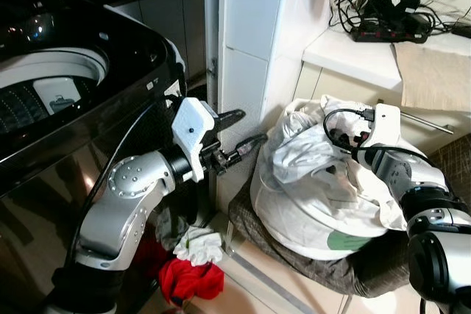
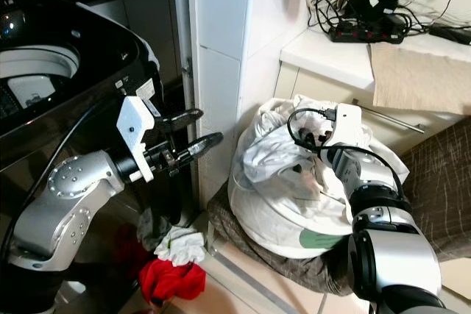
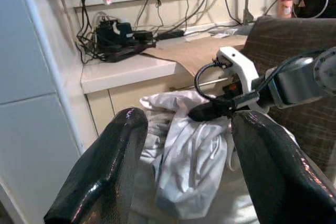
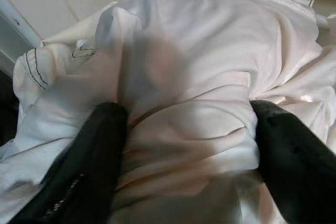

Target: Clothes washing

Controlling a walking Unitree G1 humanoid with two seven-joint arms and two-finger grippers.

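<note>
While the right end effector [image 4: 184, 129] pressed its wide-spread fingers into the white laundry [image 1: 316, 189] heaped on the chair [image 1: 309, 262], pickup looked underway. Left end effector [image 1: 239, 137] hovered open beside the washer [image 1: 66, 86]. Next, those fingers probably needed to close on a fold and lift.

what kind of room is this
Probably a home laundry corner: a black top-loading washing machine with its drum open, a white pile of laundry on a chair, and red and white clothes on the floor.

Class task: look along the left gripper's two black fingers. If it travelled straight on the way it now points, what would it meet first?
Most likely the white laundry pile on the chair: the open left gripper frames it between its fingers. The right gripper, pressed into that pile, lies just beyond. Depth is uncertain.
</note>
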